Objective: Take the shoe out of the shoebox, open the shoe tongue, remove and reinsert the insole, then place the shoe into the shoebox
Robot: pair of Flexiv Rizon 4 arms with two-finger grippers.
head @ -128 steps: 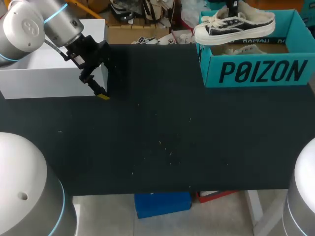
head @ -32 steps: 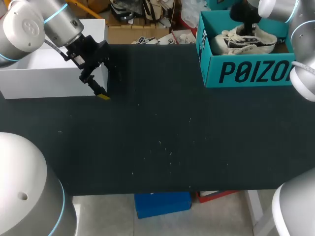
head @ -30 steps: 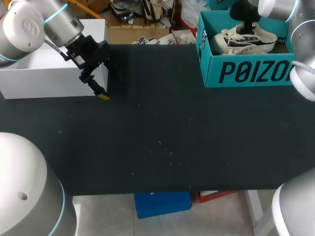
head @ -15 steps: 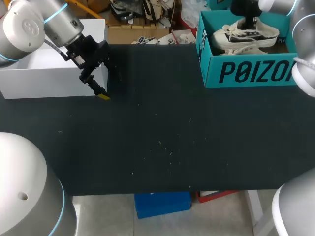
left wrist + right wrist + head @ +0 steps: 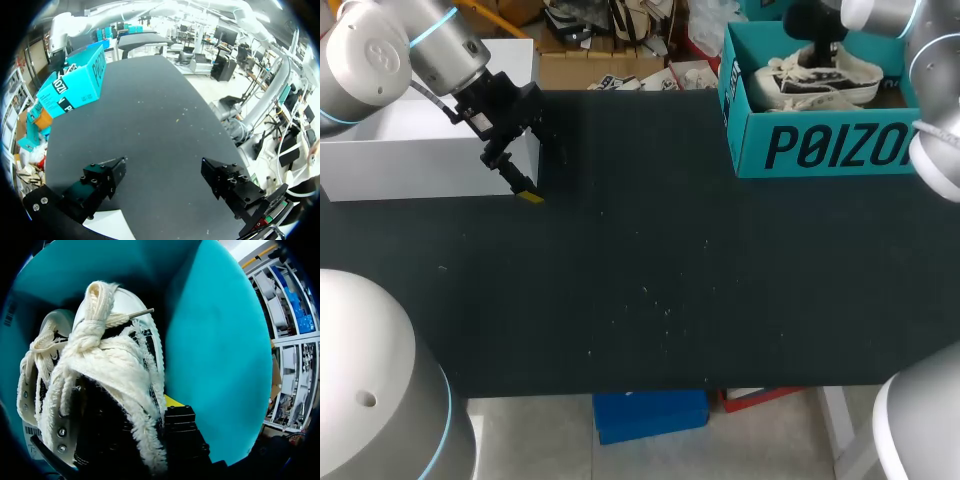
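- Shoe (image 5: 115,365) sits closest to the right wrist camera. It is a dark low sneaker with a cream fleecy collar, and its thick cream laces are bunched in a knot ahead of the fingers.
- Right gripper (image 5: 818,56) comes down from above onto the shoe's opening. One of its fingers (image 5: 172,401), yellow at the tip, presses on the outside of the fleecy collar. The other is down in the dark opening, so the collar wall is pinched between them.
- In the head view the shoe (image 5: 848,86) lies inside the box, its white sole along the front wall and its laced end toward the box's left wall.
- Teal shoebox (image 5: 220,340) rises just beside the outer finger as a plain wall. From above, the shoebox (image 5: 840,146) stands open at the far right corner of the surface, with large dark print on its front.
- Black surface (image 5: 650,330) spreads out in front of the shoebox, with a few pale specks (image 5: 655,298) near its middle.
- Left gripper (image 5: 525,192) hangs well apart from the shoebox, at the far left of the surface. In its own view the left gripper's (image 5: 165,181) fingers are spread wide over the bare surface with nothing between them, and the shoebox (image 5: 75,82) shows far across the surface.
- White box (image 5: 420,155) stands just behind and beside the left gripper, along the far left edge.
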